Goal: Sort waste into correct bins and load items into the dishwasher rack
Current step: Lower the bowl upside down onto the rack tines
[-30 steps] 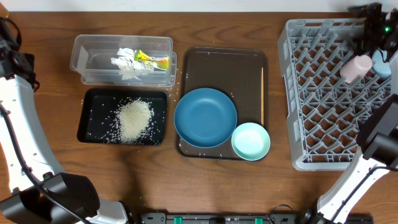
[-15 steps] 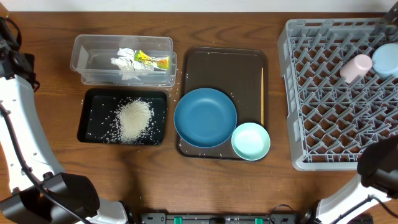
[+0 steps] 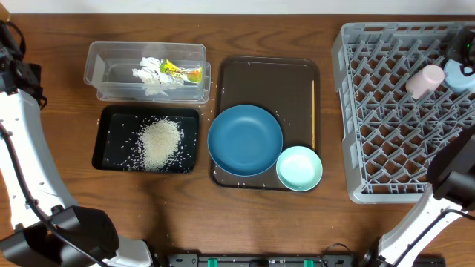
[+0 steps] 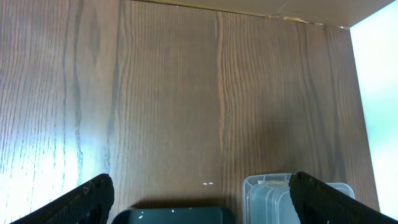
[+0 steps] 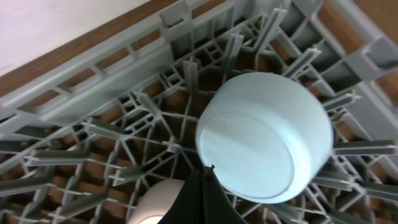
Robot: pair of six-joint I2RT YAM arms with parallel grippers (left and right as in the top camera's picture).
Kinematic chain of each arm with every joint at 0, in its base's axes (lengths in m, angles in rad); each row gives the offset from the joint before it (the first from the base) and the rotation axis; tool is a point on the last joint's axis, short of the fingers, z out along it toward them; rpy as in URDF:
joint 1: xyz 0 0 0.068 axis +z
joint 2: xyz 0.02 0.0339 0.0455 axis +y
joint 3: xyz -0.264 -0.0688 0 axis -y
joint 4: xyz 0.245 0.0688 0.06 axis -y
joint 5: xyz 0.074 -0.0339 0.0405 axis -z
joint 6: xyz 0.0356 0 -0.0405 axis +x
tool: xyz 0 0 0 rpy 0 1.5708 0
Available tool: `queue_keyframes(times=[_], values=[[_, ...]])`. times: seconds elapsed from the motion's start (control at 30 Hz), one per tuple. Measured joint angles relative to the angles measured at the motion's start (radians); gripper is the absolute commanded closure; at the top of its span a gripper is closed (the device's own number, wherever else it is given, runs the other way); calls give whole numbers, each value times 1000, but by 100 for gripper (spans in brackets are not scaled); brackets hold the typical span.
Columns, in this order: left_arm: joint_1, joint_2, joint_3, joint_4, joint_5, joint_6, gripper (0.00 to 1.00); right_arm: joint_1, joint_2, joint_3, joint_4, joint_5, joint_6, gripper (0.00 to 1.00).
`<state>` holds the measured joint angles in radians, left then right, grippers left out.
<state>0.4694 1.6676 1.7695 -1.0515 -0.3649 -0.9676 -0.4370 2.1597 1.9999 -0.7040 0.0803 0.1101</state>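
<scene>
Holds the left gripper (image 4: 200, 182) spread wide over the wooden table (image 4: 186, 93), nothing between the fingers (image 4: 87, 199), with a corner of the clear container (image 4: 273, 196) and the black tray (image 4: 174, 216) at the lower edge of its wrist view. Hangs the right gripper (image 5: 208, 173) over the far right corner of the grey dishwasher rack (image 3: 393, 126), jaws pressed together and empty, close to an upturned light blue cup (image 5: 264, 146) beside the pink cup (image 3: 424, 80). Has tissue (image 3: 148, 74) and yellow wrapper (image 3: 182, 72) in the container, rice (image 3: 159, 142) heaped in the black tray. Shows blue plate (image 3: 245, 139) and mint bowl (image 3: 299, 167) just beside each other on the brown tray (image 3: 267, 81), chopsticks (image 3: 313, 111) along its right edge
</scene>
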Motion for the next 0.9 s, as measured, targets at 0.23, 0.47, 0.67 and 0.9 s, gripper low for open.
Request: queue_keyframes(times=[0.23, 0.47, 0.67, 0.9], values=[[0, 0, 0, 0, 0, 0, 8, -2, 0, 0, -13, 60, -8, 99], [0, 0, 0, 0, 0, 0, 8, -32, 40, 0, 3, 68, -8, 99], [0, 0, 0, 0, 0, 0, 8, -42, 106, 0, 32, 74, -9, 99], [0, 0, 0, 0, 0, 0, 8, -42, 124, 0, 77, 86, -9, 99]])
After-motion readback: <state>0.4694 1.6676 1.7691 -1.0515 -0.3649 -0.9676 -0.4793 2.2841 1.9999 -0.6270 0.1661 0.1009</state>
